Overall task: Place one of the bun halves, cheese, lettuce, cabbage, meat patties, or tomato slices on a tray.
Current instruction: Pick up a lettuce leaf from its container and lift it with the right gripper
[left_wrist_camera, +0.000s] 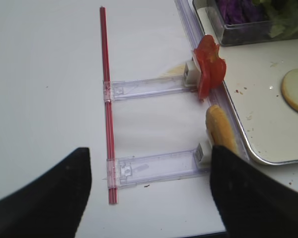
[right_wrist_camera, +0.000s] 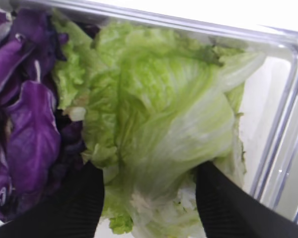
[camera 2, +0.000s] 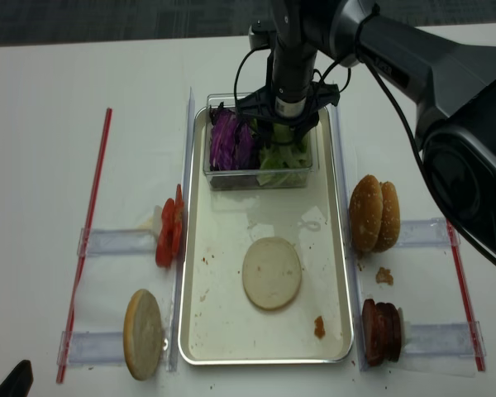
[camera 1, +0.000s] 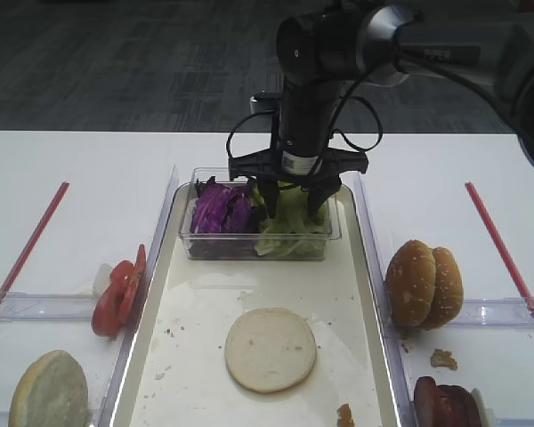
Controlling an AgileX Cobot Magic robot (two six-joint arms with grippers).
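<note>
While one bun half (camera 1: pixel 271 350) lies on tray (camera 1: pixel 367 267), two stand right.

You can read only one word: "PIPER", in small pale letters on the dark link of the right arm (camera 1: pixel 445 55), seen in the exterior high view near the top right. In the realsense view the same arm shows no lettering you could make out. Nothing on the table, the tray or the food carries readable print.
</note>
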